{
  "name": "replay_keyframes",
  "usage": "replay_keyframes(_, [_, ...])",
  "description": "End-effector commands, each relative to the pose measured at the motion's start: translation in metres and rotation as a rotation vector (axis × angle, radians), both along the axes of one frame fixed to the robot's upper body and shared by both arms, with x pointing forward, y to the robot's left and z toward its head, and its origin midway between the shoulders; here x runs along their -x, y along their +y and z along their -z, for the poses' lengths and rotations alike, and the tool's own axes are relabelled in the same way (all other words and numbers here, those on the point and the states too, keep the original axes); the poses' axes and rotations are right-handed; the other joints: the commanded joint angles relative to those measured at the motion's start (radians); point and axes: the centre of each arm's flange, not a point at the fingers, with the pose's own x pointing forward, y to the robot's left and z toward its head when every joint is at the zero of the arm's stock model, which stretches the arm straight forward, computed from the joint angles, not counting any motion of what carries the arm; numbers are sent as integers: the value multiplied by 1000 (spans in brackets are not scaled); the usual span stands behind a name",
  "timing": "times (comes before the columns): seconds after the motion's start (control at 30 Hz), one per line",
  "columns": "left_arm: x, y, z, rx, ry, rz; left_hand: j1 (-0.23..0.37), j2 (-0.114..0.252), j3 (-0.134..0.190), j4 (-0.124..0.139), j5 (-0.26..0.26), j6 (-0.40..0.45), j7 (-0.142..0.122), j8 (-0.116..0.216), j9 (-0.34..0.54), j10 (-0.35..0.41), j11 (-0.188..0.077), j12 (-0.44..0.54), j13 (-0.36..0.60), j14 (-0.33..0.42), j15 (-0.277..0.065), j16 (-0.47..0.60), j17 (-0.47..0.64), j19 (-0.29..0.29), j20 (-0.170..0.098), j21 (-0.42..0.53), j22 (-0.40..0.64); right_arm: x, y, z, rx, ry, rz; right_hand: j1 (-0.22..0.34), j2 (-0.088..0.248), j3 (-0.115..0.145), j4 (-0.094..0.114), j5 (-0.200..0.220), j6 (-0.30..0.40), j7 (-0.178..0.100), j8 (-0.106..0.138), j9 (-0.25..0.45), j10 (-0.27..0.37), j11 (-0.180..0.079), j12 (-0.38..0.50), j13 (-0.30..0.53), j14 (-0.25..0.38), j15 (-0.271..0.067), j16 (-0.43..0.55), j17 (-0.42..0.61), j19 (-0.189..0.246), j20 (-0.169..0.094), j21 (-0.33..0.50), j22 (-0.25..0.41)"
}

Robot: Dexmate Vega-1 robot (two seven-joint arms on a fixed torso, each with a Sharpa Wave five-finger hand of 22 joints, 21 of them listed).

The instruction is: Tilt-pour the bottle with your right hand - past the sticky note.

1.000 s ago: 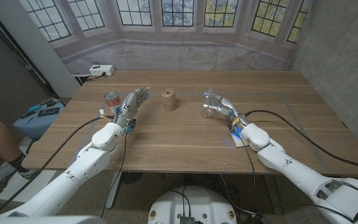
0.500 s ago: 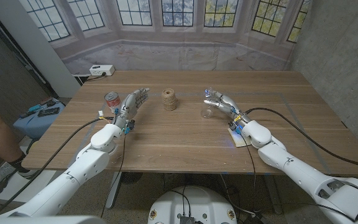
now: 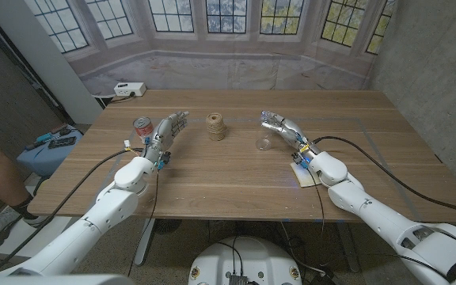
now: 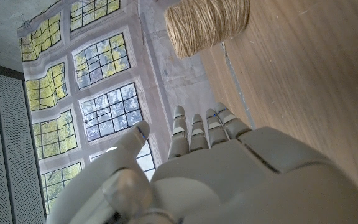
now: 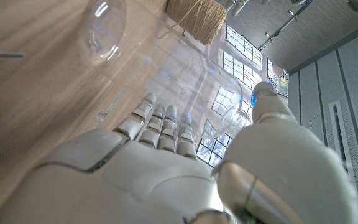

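The right hand (image 3: 285,130) has its fingers clamped on the clear bottle (image 3: 271,121), held tilted above the surface with its neck toward a glass (image 3: 264,143) just below. To pour well, I'd keep the wrist rolling slowly, the mouth over the glass, beyond the sticky note (image 3: 305,172) lying under the forearm. The left hand (image 3: 167,131) waits with fingers apart and empty beside the can (image 3: 142,127), near the twine spool (image 3: 216,126).

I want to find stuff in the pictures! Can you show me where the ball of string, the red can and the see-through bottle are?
ball of string (image 3: 216,127), head view, on its wound side.
red can (image 3: 142,127), head view, on its top.
see-through bottle (image 3: 273,121), head view, on its clear body held in the right hand (image 3: 290,133).
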Motion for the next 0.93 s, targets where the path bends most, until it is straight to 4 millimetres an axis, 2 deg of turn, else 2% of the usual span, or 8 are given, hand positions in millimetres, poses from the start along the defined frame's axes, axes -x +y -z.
replay_keyframes(0.03, [-10,-10,-4,-13,10,28,11,3,-3,-2,2,2,0,-1,6,5,0,1,6,0,3,4,1,6,2,3,2,-1,-12,-5,-59,7,-28,-17,3,-6,4,7,12,3,6,0,11,2,-6,-1,4,8,8,-2,3,9,6,2])
replay_keyframes(0.23, [-13,-12,-6,-15,15,33,11,3,-4,-1,2,2,0,-1,6,5,2,1,6,0,2,4,2,6,2,3,3,-1,-17,-4,-78,14,-27,-34,7,-12,11,8,24,4,10,-1,16,2,-10,-6,4,8,10,-5,3,9,7,2])
replay_keyframes(0.4, [-16,-16,-8,-21,18,41,12,3,-4,-2,2,2,0,-2,6,5,2,1,6,1,3,4,1,7,1,3,3,-4,-21,-4,-97,19,-25,-65,26,-20,27,8,45,5,18,-4,35,3,-14,-14,11,6,17,-8,8,8,11,2])
replay_keyframes(0.57, [-18,-18,-9,-25,23,49,12,3,-4,-2,2,2,0,-3,6,6,2,1,6,1,2,4,1,7,2,3,3,-6,-24,-6,-113,21,-18,-100,62,-23,50,7,58,1,21,-7,53,6,-19,-23,20,1,25,-10,18,4,16,3])
replay_keyframes(0.7, [-20,-19,-11,-27,21,50,13,3,-4,-1,2,2,0,-3,6,7,0,2,6,1,3,4,1,7,2,3,3,-7,-26,-8,-121,25,-10,-145,110,-26,81,2,71,-2,23,-10,64,3,-28,-33,24,-2,31,-10,22,3,19,4])
replay_keyframes(0.93, [-23,-20,-13,-22,20,52,14,3,-4,-1,2,-1,-1,-5,7,6,-2,1,6,1,2,4,1,7,2,3,3,-11,-28,-11,-126,34,-3,-177,142,-29,102,-2,82,-8,24,-12,75,-6,-34,-41,22,-1,33,-11,18,0,18,4])
